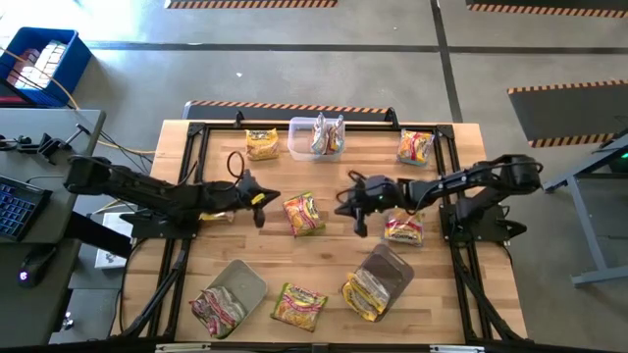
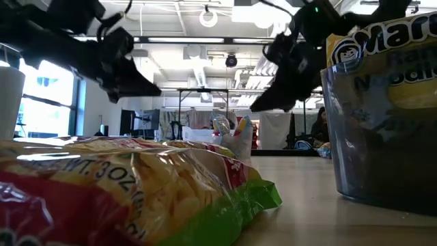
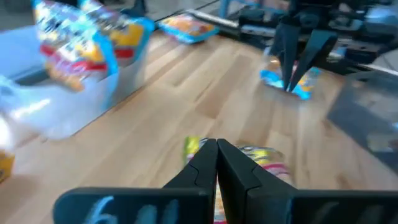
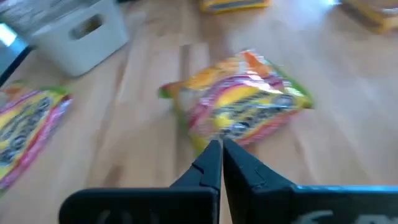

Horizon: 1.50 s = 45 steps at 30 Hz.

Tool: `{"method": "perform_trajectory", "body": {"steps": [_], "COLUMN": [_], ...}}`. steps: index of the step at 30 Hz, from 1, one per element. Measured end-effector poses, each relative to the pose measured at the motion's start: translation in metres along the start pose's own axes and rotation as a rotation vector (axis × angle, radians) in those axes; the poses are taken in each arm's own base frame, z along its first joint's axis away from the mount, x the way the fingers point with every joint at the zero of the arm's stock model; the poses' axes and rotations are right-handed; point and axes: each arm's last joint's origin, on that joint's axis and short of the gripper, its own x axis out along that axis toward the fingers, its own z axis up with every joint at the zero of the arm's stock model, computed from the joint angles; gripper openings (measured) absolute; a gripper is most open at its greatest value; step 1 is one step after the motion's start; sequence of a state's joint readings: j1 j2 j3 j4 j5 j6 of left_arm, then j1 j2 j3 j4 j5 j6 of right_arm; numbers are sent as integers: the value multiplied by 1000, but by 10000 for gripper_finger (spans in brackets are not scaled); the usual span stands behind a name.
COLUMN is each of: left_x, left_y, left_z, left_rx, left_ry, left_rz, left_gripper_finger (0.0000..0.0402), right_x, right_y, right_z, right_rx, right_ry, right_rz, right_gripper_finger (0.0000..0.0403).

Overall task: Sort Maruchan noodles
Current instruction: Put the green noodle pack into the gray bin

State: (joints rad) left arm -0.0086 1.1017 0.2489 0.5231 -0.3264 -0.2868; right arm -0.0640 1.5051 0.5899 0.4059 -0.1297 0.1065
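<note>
Tubs (image 1: 316, 134) hold noodle packets (image 1: 327, 135); others scattered.

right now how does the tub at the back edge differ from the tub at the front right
The back tub stands upright, with packets standing on end inside it; the front right tub stands upright too, with yellow packets inside it, sticking up over its rim. The back tub looks pale and clear; the front right tub looks darker, grey-brown. Both are rectangular plastic tubs holding noodle packets.
</note>
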Motion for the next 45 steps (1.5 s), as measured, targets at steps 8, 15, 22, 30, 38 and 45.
{"method": "perform_trajectory", "body": {"steps": [8, 15, 22, 30, 38, 45], "left_x": [22, 60, 103, 139, 154, 153], "left_y": [13, 18, 23, 29, 31, 30], "left_z": [-14, -3, 13, 14, 7, 6], "left_rx": [-57, -69, 14, 113, 133, 214], "left_ry": [131, 197, 344, 520, 573, 583], "left_rz": [-37, -68, -64, -55, -203, -254], "left_gripper_finger": [51, 112, 157, 179, 162, 79], "right_x": [-6, -7, -7, -6, -6, -6], "right_y": [-25, -30, -28, -26, -26, -26], "right_z": [-12, -7, -8, -9, -11, -11], "right_rx": [28, -21, -28, -42, -40, -41], "right_ry": [3, -36, -32, -22, -4, -4], "right_rz": [-26, -39, -33, -27, -28, -28], "right_gripper_finger": [0, 0, 0, 0, 0, 0]}}
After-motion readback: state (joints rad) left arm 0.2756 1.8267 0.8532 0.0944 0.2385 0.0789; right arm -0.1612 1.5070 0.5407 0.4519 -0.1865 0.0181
